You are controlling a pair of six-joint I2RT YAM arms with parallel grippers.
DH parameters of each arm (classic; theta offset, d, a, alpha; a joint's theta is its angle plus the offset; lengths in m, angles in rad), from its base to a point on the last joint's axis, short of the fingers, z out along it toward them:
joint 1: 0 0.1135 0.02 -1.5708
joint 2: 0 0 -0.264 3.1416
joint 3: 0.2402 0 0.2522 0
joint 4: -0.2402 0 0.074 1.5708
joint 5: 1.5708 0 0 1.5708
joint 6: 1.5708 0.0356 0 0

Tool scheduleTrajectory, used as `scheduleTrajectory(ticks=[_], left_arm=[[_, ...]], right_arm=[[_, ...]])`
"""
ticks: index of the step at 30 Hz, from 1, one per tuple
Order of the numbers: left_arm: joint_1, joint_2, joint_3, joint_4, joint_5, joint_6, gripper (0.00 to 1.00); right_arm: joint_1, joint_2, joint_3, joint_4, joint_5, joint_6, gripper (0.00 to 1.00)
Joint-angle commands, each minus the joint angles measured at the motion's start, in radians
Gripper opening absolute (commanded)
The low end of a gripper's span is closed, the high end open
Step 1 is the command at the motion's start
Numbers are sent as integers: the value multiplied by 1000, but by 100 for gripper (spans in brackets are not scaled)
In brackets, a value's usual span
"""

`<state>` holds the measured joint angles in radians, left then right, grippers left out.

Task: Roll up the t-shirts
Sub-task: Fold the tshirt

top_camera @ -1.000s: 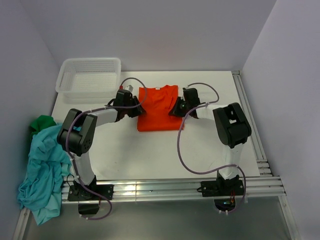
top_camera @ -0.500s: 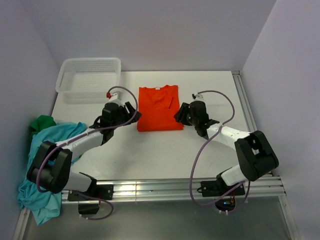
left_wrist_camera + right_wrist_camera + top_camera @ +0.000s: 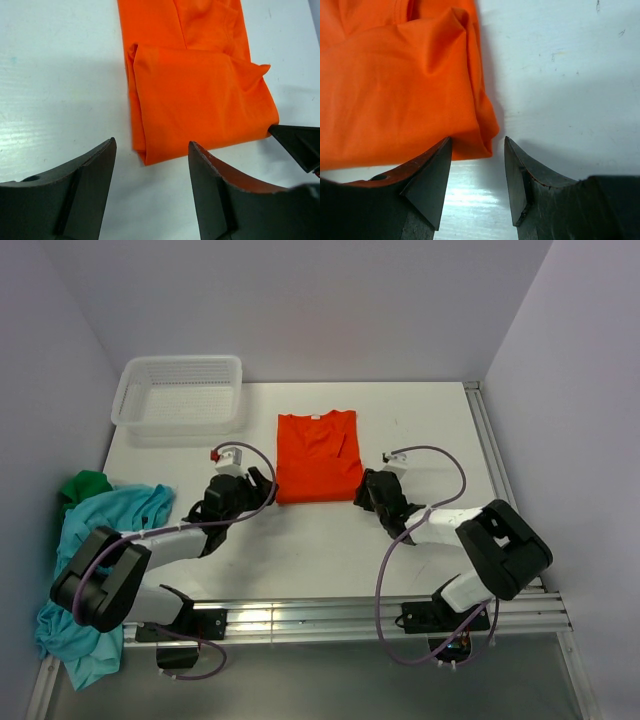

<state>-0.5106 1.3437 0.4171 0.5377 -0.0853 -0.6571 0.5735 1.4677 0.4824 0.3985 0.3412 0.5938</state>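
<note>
A bright orange-red t-shirt (image 3: 318,455) lies flat on the white table (image 3: 300,540), folded into a narrow rectangle with its collar at the far end. My left gripper (image 3: 266,490) sits low at its near-left corner, open. In the left wrist view the t-shirt's folded corner (image 3: 200,100) lies just beyond the gripper (image 3: 152,142), apart from both fingers. My right gripper (image 3: 366,490) is at the near-right corner, also open. In the right wrist view the cloth corner (image 3: 395,90) ends just ahead of the gripper (image 3: 477,139). A teal-blue t-shirt (image 3: 95,560) and a dark green one (image 3: 85,485) hang crumpled over the table's left edge.
A white mesh basket (image 3: 180,390) stands at the back left corner. An aluminium rail (image 3: 500,480) runs along the table's right side, and another along the near edge by the arm bases. The right gripper's finger (image 3: 300,142) shows at the right of the left wrist view.
Both grippers have let go of the orange t-shirt's side edges, opened, and drawn back to its near corners. The shirt lies still.
</note>
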Motion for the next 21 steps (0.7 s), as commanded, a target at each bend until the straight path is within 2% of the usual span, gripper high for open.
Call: scheduleTrajectory(ticks=[1, 8, 12, 14, 15, 17, 18, 21], left_arm=[[-9, 47, -17, 163, -25, 28, 65], [-16, 133, -23, 243, -8, 37, 64], [-16, 156, -34, 268, -1, 31, 63], [-17, 161, -38, 284, 7, 31, 63], [-16, 167, -41, 291, 15, 33, 61], [-16, 172, -49, 306, 24, 34, 60], [-17, 173, -52, 311, 28, 37, 59], [-17, 176, -61, 317, 42, 36, 59]], right_arm=[[5, 23, 8, 92, 87, -3, 54], [5, 78, 15, 151, 39, -41, 52], [5, 106, 22, 160, 19, -46, 44], [6, 111, 19, 169, 15, -43, 35], [5, 111, 13, 172, 13, -42, 25], [5, 111, 7, 184, 7, -40, 17], [5, 111, 1, 186, 5, -38, 8], [5, 111, -2, 188, 7, -40, 0]])
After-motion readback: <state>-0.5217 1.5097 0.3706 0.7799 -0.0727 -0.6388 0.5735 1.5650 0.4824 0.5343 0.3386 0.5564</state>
